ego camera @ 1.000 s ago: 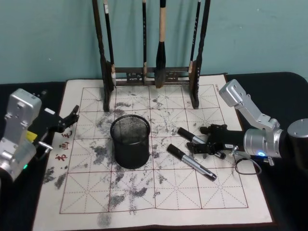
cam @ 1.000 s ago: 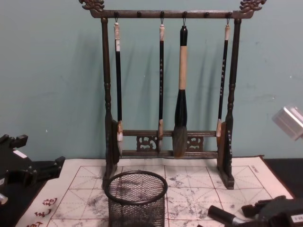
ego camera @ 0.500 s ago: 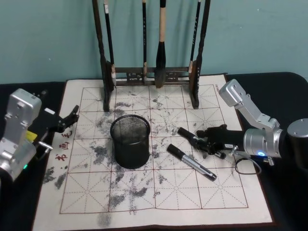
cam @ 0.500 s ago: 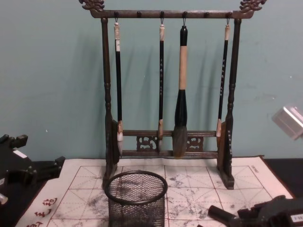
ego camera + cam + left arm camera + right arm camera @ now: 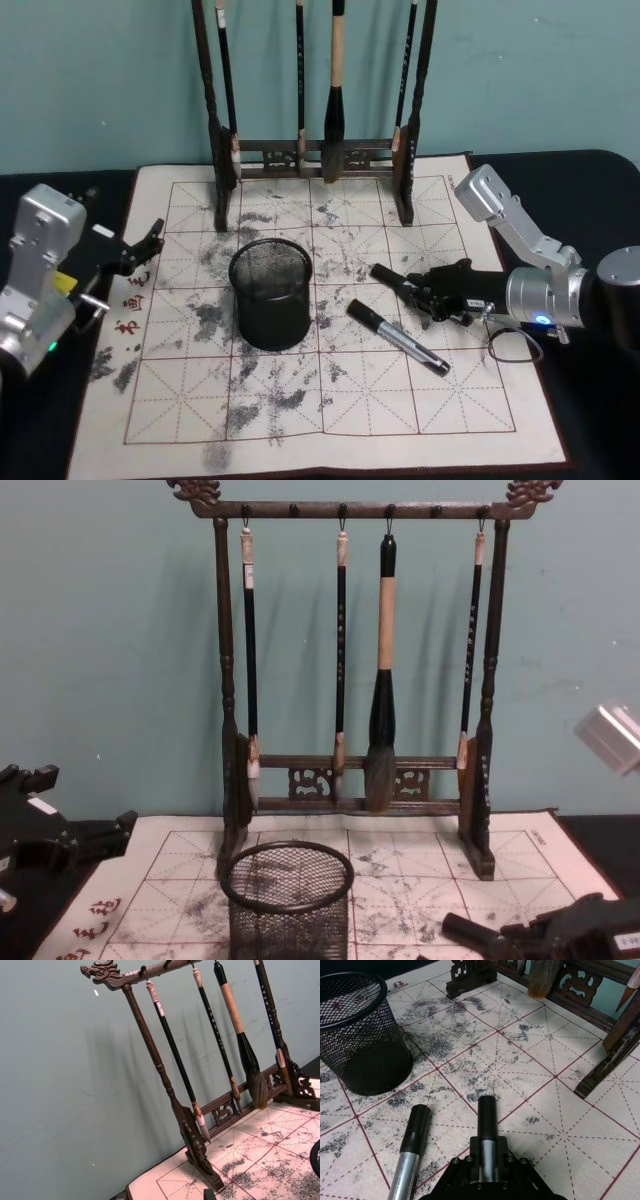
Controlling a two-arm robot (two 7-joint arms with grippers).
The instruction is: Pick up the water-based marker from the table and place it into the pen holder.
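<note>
Your right gripper clamps the marker just right of the pen holder; a second marker lies beside it. Your left gripper, fingers spread, sits at the mat's left edge.

I have the mat lying on the table, with the brush rack standing along the mat's far edge. The pen holder stands on the mat left of centre, in front of the rack's left post. Two markers lie to its right: the near marker closer to me, the far marker just behind it, its right end clasped inside my right gripper. My left gripper sits at the mat's left edge, well apart from the holder.
</note>
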